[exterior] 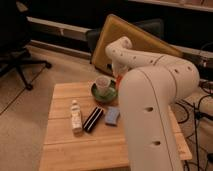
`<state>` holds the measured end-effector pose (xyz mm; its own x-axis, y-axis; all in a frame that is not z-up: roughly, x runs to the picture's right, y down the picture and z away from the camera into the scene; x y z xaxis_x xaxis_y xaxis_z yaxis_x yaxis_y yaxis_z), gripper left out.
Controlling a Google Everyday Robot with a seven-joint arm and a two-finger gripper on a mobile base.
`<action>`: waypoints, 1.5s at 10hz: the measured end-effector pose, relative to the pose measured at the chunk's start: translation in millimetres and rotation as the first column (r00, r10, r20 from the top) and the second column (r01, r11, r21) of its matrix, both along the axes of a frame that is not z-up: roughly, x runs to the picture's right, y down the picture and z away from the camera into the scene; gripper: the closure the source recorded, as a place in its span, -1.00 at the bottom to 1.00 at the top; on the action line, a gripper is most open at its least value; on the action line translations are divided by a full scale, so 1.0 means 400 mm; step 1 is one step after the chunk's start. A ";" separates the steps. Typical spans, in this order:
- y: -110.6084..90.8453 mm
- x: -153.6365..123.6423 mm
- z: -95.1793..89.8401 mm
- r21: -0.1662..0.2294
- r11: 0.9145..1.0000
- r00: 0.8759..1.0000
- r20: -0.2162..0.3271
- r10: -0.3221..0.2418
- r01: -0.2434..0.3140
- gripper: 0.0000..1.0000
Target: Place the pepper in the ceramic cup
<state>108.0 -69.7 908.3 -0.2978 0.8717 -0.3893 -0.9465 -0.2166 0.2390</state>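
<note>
The ceramic cup [103, 83] is pale and stands inside the dark green bowl [105, 95] at the back of the wooden table [65, 145]. My gripper [118, 76] hangs just to the right of the cup's rim, mostly hidden behind my own white arm [150, 75]. A small orange-red bit, the pepper [119, 80], shows at the gripper's tip, above the bowl's right edge. The gripper is shut on it.
A blue sponge [112, 116], a dark flat bar [93, 119] and a white bottle [75, 116] lie in front of the bowl. A tan board [125, 35] leans behind the table. An office chair [20, 55] stands at the left. Cables [202, 107] trail at the right.
</note>
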 end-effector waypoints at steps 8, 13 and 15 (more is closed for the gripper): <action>-0.187 0.126 -0.070 0.160 0.986 0.987 -0.162 -0.017 0.043 1.00; -0.250 -0.116 0.009 0.187 0.952 0.970 -0.021 -0.241 0.241 1.00; -0.216 -0.202 0.040 0.173 0.948 0.959 0.047 -0.280 0.268 1.00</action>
<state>27.4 -156.2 924.2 -0.0155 0.9690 -0.2466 -0.9880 0.0231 0.1530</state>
